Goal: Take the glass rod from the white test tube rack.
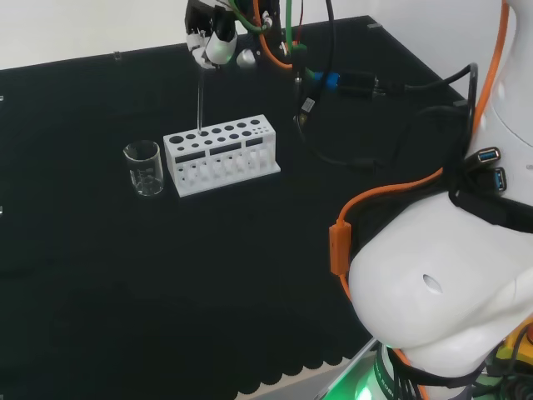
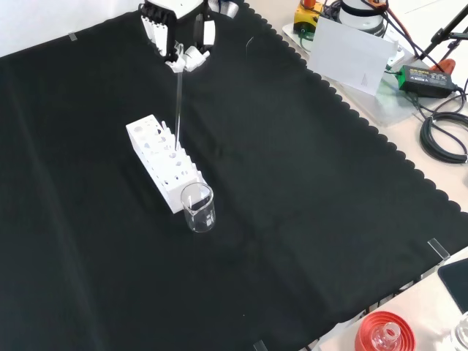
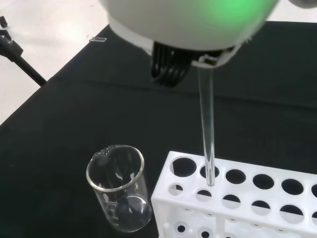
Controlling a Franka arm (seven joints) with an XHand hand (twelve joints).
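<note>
Matt black cloth (image 2: 307, 219), scalloped edge, smooth. Opaque matt white plastic test tube rack (image 1: 221, 154), drilled top. Clear glossy glass rod (image 3: 207, 134), smooth. Transparent beaker (image 3: 120, 188), shiny rim, printed marks. Glossy white-and-black plastic hand (image 2: 175, 33). Red ribbed ring (image 2: 384, 333).

A black cloth (image 2: 292, 219) with a scalloped edge covers a pale bench (image 2: 439, 190). Beyond that edge in the front view lie a white card (image 2: 351, 55), a black power adapter (image 2: 420, 77) and coiled black cables (image 2: 446, 135).
</note>
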